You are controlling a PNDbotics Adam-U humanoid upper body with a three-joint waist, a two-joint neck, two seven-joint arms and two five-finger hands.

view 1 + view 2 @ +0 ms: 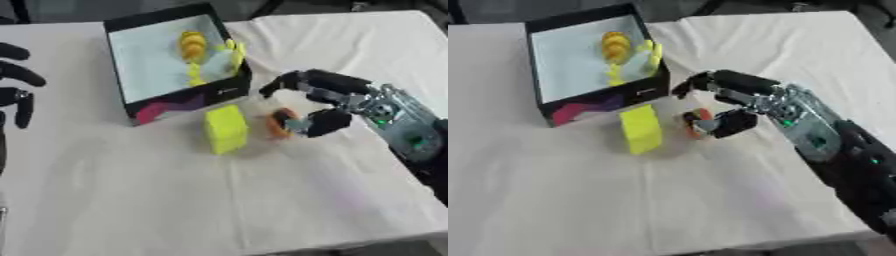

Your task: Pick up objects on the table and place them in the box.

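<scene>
Fingers of my right hand [328, 102] are open around the small orange object [278, 123], thumb under and fingers arched over it, just right of the yellow block [226, 128] on the table [262, 200]. Grasping is the step in hand. Next I'd lift and carry it to the box [175, 55] (yellow pieces already inside). My left hand [16, 85] idles open at the left edge.

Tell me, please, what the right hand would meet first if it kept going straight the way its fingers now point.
The right hand points toward the view's left, open around a small orange object. Straight on, it would probably meet the yellow block first; the box lies slightly farther up, though depth is unclear.
</scene>
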